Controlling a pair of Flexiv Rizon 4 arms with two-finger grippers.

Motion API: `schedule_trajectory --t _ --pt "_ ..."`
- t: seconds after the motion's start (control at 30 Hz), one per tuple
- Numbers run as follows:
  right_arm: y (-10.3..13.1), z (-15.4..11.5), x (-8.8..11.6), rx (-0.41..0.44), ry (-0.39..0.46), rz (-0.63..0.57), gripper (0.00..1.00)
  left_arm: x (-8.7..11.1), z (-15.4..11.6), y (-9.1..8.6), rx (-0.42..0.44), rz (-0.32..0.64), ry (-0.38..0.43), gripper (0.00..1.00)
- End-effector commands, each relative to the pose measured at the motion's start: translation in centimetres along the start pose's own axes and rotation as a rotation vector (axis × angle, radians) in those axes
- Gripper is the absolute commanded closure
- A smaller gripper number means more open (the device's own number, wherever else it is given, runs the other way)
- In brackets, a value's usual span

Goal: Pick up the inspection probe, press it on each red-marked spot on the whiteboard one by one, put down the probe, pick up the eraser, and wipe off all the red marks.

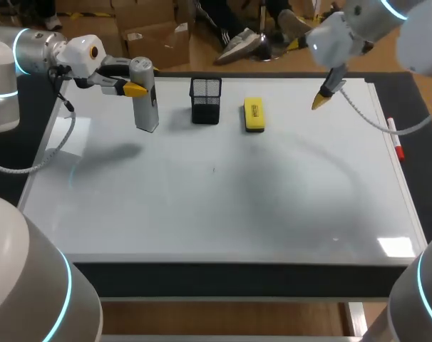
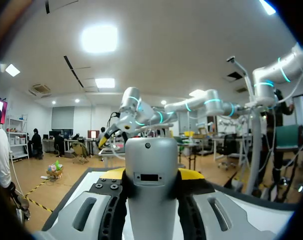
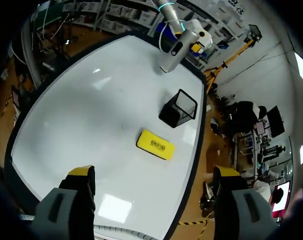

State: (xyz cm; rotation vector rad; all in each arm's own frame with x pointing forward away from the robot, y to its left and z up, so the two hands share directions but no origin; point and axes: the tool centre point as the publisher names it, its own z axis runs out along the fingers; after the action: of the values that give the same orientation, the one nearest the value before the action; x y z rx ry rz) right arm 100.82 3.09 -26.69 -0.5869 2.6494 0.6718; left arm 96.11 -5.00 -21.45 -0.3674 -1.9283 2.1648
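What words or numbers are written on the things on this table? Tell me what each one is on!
yellow eraser: one dark line of print on top, too small and blurred to read.
inspection probe: a small dark window, no letters to be seen.
whiteboard: no words or numbers.
black mesh cup: no words or numbers.
So nothing here can be read.

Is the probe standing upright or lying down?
Upright: the inspection probe is held vertical in the air above the whiteboard, its upper part clamped in the left gripper.
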Motion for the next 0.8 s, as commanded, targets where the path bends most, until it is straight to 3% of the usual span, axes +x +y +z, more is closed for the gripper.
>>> schedule_trajectory --t 0.03,0.6,0.8 --pt "0.2 -1.2 0.4 0.012 -0.009 0.029 0.0 0.0 0.0 -0.2 -0.002 -0.001 0.002 1.0" --pt "0.0 -1.4 0.4 0.028 -0.033 0.04 0.0 0.0 0.0 -0.2 -0.002 -0.001 0.002 1.0" --pt "0.0 -1.4 0.4 0.028 -0.033 0.04 0.0 -0.9 1.8 -1.9 -0.031 0.004 0.058 1.0"
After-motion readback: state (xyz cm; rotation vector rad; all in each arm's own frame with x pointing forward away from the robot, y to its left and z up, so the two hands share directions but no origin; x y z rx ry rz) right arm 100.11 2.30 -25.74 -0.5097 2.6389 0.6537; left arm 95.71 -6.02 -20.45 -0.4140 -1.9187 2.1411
